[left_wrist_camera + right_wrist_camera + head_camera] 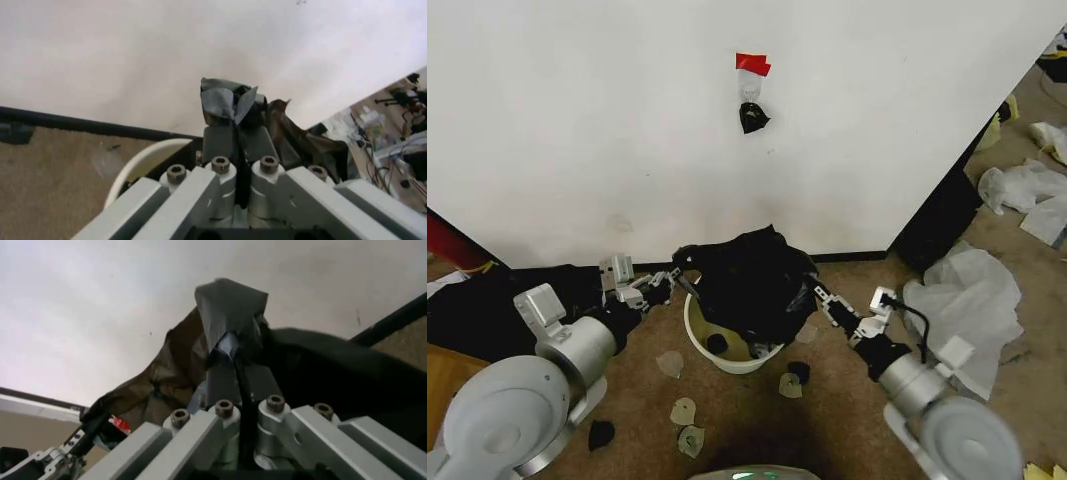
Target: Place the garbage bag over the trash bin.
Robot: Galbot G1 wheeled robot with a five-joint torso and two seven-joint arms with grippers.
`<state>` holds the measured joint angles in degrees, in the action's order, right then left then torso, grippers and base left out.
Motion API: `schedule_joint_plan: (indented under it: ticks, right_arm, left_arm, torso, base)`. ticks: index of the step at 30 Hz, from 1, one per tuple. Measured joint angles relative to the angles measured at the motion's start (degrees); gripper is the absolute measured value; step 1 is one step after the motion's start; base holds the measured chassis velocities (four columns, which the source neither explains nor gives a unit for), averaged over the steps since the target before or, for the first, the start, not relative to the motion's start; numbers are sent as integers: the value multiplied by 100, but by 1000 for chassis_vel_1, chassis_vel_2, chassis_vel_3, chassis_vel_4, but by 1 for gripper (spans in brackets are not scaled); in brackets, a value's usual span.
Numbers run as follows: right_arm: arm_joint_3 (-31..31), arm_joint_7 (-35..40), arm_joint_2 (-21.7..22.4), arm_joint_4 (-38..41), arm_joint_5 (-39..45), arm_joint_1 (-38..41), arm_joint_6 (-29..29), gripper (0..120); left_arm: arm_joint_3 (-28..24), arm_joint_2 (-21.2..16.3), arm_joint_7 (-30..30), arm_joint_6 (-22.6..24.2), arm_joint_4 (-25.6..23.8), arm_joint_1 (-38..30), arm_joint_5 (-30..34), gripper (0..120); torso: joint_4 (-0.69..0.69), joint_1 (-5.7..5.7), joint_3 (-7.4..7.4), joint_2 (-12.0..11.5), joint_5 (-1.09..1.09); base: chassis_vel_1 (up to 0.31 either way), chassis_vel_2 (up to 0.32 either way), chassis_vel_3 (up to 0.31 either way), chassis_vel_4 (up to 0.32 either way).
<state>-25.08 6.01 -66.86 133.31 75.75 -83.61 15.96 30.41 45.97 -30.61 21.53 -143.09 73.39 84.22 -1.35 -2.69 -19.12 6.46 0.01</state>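
I am facing the white wall (577,120) with the trash bin (702,345) standing on the brown floor (747,420) just before it, between my two arms, which suits a two-handed spread. The black garbage bag (752,280) hangs bunched over the far and right part of the bin's mouth, with the near left rim bare and pale inside showing, so I judge the bag is not on yet. My left gripper (674,279) sits at the bin's left rim, its fingers pinched together on the bag's edge; in the left wrist view the left gripper (233,107) has a fold of film caught at its tips, the bin rim (143,160) just below. My right gripper (812,290) is at the opposite side, likewise clamped on film, and the right wrist view shows the right gripper (230,342) with the bag draping off it. Holding opposite edges keeps the opening stretched. Small scraps (684,410) lie around the bin's foot.
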Motion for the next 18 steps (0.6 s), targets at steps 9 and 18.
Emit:
schedule_joint_plan:
  ticks: [9,18]
  right_arm:
    - [570,-428,-392,-878,-795,92,-284,0]
    - [682,-439,-475,-1120,-1677,-237,-586,0]
  left_arm:
    - [-104,480,328,-250,476,241,-788,0]
    - [-235,988,414,-427,790,629,-1671,0]
  torso:
    - [0,0,0,0,-1]
    - [0,0,0,0,0]
  base:
    - [0,0,0,0]
    - [0,0,0,0]
